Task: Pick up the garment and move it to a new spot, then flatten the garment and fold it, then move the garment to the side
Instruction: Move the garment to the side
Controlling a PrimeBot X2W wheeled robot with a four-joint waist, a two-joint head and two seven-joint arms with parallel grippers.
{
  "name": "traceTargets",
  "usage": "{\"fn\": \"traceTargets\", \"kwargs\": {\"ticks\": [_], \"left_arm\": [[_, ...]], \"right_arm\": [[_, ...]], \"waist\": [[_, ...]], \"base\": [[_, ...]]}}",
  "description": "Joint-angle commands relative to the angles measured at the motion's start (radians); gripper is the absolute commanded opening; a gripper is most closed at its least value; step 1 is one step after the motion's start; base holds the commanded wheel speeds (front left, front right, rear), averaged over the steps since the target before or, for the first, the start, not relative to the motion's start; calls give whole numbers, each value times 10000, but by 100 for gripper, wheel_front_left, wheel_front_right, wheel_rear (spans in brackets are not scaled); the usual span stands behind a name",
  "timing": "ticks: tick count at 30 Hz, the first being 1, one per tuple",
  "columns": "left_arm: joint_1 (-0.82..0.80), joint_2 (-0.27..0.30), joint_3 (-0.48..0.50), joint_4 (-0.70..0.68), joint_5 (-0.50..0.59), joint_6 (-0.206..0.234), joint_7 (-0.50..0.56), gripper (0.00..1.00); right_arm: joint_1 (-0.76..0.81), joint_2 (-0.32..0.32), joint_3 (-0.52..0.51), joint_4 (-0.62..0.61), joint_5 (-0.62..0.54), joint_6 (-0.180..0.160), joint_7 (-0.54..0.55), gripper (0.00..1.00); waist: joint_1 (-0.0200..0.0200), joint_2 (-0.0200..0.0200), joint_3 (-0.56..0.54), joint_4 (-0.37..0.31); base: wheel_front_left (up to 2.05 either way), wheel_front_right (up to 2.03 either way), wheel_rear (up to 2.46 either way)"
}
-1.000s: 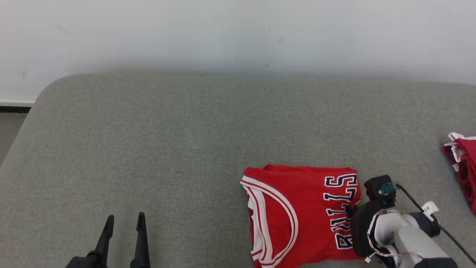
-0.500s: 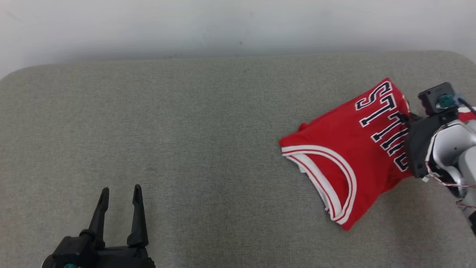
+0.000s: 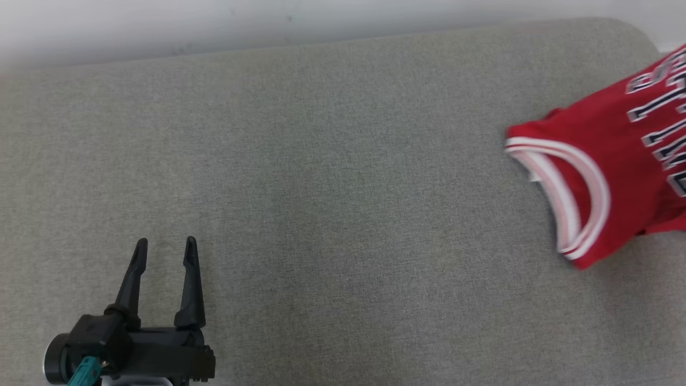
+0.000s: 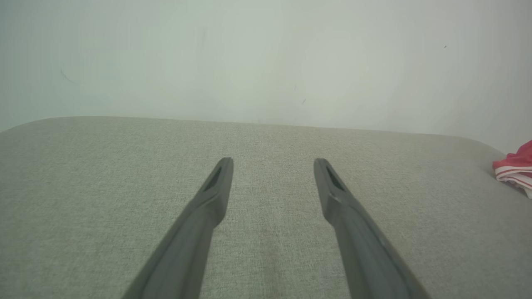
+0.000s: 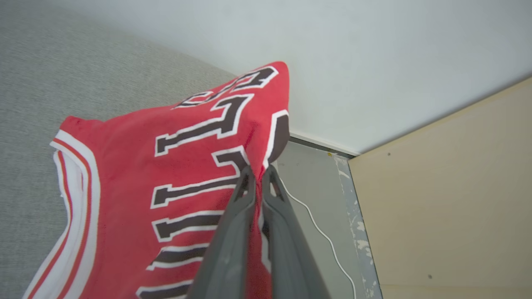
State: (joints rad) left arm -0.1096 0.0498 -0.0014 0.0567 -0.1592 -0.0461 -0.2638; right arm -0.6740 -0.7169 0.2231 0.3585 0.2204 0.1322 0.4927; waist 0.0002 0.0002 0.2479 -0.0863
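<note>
1. The work surface is a broad cushion (image 3: 321, 171) in grey-green woven fabric. It has a fine, even grain and rounded corners, and it sits against a plain pale wall (image 4: 257, 54).
2. The left gripper (image 3: 165, 241) is low on the left side of the cushion. Its two long, dark, tapering fingers are spread wide with nothing between them. In the left wrist view the same gripper (image 4: 273, 162) points along the bare fabric.
3. The right gripper (image 5: 259, 170) has its fingers pressed together on an edge of the garment (image 5: 124, 178), with cloth pinched between the tips.
4. The garment (image 3: 600, 182) is a folded red jersey of smooth, thin knit. It has a curved opening banded in white and red, and blocky dark letters outlined in white.
5. In the head view the garment is at the far right end of the cushion, blurred and cut off by the frame edge. A shadow lies under its lower corner.
6. In the right wrist view a grey floor, a thin white cable (image 5: 320, 228) and a flat beige panel (image 5: 449, 199) lie beyond the jersey.
</note>
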Motion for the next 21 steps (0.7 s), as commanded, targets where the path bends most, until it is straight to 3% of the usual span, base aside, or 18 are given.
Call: {"fn": "traceTargets", "kwargs": {"ticks": [1,14,20,21], "left_arm": [[-119,13,109,0,114,-49,-1,100],[-213,11,293,119,460,-386,-1,100],[-98,11,347,215,553,-444,-1,100],[-83,11,340,237,568,-450,-1,100]], "right_arm": [[63,-82,-400,118,-331,-32,-38,0],[534,1307,-4511,1882,-2627,-32,-435,0],[822,1825,-5198,1859,-3380,-32,-698,0],[864,1887,-5250,1821,-3428,-32,-822,5]], "waist": [[-2,-2,210,-155],[-2,-2,376,107],[-2,-2,208,94],[-2,-2,161,86]], "base": [[0,0,0],[0,0,0],[0,0,0],[0,0,0]]}}
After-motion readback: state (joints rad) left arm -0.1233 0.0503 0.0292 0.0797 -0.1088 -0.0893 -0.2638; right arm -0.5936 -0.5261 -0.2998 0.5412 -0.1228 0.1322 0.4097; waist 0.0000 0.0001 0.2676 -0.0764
